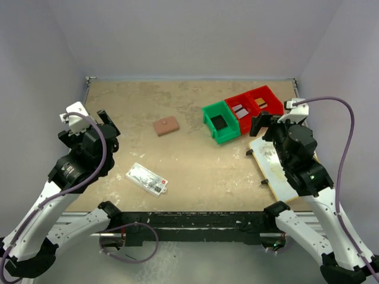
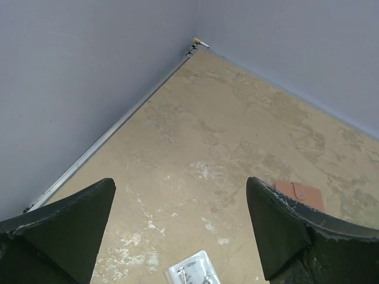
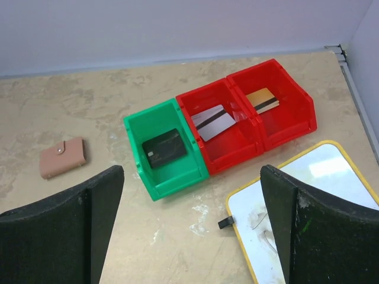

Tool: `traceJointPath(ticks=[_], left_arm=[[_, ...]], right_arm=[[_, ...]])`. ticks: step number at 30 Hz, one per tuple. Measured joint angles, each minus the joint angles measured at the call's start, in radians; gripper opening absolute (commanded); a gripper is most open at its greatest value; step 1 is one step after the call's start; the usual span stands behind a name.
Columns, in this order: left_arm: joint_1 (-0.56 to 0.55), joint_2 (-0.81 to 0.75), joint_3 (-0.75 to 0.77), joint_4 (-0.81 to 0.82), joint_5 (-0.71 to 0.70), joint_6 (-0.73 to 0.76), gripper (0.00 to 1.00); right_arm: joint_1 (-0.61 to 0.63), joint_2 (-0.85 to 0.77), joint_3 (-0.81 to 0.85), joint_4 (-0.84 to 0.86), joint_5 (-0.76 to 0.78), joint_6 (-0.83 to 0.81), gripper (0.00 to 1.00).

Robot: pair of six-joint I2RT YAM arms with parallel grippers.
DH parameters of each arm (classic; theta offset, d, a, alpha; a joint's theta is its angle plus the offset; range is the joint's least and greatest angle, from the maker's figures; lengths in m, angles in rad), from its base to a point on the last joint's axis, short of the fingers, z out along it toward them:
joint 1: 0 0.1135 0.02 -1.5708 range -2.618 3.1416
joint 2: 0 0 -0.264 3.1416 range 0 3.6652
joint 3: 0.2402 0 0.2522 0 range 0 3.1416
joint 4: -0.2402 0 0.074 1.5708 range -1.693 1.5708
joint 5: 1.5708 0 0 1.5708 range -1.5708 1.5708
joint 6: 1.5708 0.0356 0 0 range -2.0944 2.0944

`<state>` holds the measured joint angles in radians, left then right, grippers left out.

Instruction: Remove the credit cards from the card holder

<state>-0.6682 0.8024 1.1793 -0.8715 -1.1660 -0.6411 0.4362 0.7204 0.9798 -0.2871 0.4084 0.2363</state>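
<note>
The card holder (image 1: 166,126) is a small reddish-brown wallet lying shut on the table, left of centre. In the right wrist view the card holder (image 3: 62,157) shows its snap flap, and in the left wrist view the card holder (image 2: 299,192) peeks out beside my right-hand finger. Three credit cards lie in bins: a black card (image 3: 167,147), a grey card (image 3: 213,121) and a gold card (image 3: 262,100). My left gripper (image 1: 111,131) hangs open, well left of the holder. My right gripper (image 1: 260,123) is open above the table by the bins. Both hold nothing.
A green bin (image 3: 177,183) and two red bins (image 3: 234,157) (image 3: 290,127) stand in a row at the back right. A yellow-rimmed whiteboard (image 1: 278,171) lies at the right edge. A clear white packet (image 1: 147,178) lies near the front left. Walls close in three sides.
</note>
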Motion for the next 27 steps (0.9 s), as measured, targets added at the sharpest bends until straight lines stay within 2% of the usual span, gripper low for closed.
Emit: traceJointPath(ticks=[8, 17, 22, 27], left_arm=[[0.098, 0.068, -0.026, 0.063, 0.119, 0.007, 0.92], [0.204, 0.238, -0.116, 0.214, 0.462, -0.025, 0.92], [0.183, 0.351, -0.134, 0.272, 0.614, -0.029, 0.92], [0.16, 0.394, -0.174, 0.327, 0.732, -0.03, 0.92]], right_arm=[[-0.103, 0.098, -0.003, 0.015, -0.232, 0.009, 1.0], [-0.084, 0.345, -0.006, 0.011, -0.473, 0.016, 1.0], [-0.026, 0.442, -0.039, 0.003, -0.512, 0.05, 1.0], [0.011, 0.507, -0.106, -0.022, -0.491, 0.134, 1.0]])
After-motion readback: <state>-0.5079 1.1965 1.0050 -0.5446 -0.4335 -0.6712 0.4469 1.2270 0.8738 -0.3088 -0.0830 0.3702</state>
